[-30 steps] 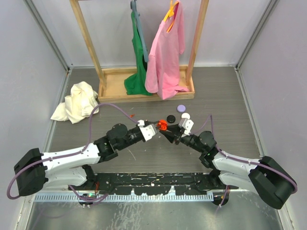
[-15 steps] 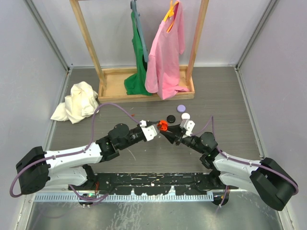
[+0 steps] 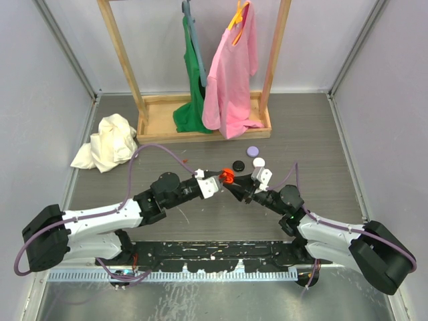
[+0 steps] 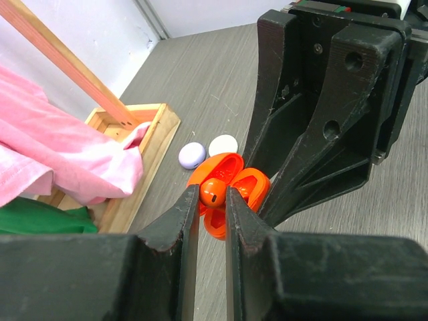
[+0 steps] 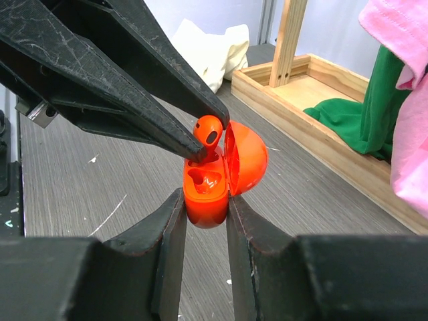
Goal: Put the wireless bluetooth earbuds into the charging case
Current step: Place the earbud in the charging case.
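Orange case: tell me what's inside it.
The case, clamped in the right tool, is open. One socket shows, empty. An earbud pinched by the left tool sits at its mouth. That tool's tips cover the earbud's stem and the other socket.

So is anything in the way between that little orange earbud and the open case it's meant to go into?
Nothing visible. The left gripper pinches the earbud right at the mouth of the case, which the right gripper holds with its lid swung open. The socket facing the earbud looks empty.
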{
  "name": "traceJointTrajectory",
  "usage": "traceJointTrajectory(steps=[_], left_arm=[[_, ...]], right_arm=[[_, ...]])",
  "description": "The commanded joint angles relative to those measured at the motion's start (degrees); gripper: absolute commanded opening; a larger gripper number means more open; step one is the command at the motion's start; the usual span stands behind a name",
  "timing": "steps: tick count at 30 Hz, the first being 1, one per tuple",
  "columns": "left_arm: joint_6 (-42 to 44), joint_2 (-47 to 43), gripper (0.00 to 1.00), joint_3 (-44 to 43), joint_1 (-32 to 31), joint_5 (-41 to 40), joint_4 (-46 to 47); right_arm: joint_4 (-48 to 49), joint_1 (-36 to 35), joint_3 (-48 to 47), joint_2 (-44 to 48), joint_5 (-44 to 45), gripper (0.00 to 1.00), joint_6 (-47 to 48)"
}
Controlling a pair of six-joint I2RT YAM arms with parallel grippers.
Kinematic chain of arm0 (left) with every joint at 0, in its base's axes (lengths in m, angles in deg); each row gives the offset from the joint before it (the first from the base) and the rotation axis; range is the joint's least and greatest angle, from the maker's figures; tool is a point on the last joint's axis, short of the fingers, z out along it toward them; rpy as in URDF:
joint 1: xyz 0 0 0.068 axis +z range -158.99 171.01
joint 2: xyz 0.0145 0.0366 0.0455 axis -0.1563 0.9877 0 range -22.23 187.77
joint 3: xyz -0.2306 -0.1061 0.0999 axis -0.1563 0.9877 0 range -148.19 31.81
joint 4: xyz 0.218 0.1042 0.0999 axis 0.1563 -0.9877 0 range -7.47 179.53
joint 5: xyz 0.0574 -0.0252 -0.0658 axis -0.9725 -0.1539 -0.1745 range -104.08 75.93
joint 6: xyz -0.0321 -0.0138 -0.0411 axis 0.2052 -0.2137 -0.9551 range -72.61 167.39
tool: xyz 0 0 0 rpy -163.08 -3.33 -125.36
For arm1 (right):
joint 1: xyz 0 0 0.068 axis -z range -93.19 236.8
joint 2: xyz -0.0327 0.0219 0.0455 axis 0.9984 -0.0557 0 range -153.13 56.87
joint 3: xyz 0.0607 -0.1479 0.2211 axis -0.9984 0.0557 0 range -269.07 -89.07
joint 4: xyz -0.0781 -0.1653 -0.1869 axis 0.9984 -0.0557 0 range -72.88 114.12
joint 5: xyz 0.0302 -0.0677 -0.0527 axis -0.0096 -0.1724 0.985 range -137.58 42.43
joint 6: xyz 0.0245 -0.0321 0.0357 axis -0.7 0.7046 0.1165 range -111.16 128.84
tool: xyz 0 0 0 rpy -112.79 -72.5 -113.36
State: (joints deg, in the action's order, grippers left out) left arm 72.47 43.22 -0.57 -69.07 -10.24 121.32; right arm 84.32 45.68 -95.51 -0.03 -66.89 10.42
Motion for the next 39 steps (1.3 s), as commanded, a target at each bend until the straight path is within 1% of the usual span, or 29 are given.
traceJointTrajectory(steps=[1, 6, 17, 22, 27, 30, 39], left_arm=[[0.1, -2.3, 0.07, 0.6, 0.0, 3.2, 0.7], [-0.5, -3.5, 0.18, 0.9, -0.1, 2.9, -0.2], [-3.0, -1.4, 0.3, -0.9, -0.1, 3.5, -1.2], [-5.1, -3.1, 0.4, -1.1, -0.2, 3.2, -1.7], [-9.7, -5.9, 0.55, -1.4, -0.2, -0.7, -2.7], [-12.2, -6.3, 0.61, -1.7, -0.5, -2.6, -3.3], [-15.6, -2.9, 0.67, -4.9, -0.6, -9.3, -5.2]], right_arm=[[4.9, -0.2, -0.1, 1.4, 1.3, 0.01, 0.0], [4.8, -0.2, 0.0, 1.3, 1.4, 0.01, 0.2], [4.8, -0.1, 0.0, 1.4, 1.4, 0.01, 0.3], [4.6, -0.2, 0.1, 1.6, 1.6, 0.01, 0.4], [4.5, -0.2, 0.0, 1.7, 1.9, 0.01, 0.5], [4.5, -0.2, 0.1, 1.7, 2.1, 0.01, 0.5], [4.5, -0.2, 0.2, 1.7, 2.2, 0.01, 0.6]])
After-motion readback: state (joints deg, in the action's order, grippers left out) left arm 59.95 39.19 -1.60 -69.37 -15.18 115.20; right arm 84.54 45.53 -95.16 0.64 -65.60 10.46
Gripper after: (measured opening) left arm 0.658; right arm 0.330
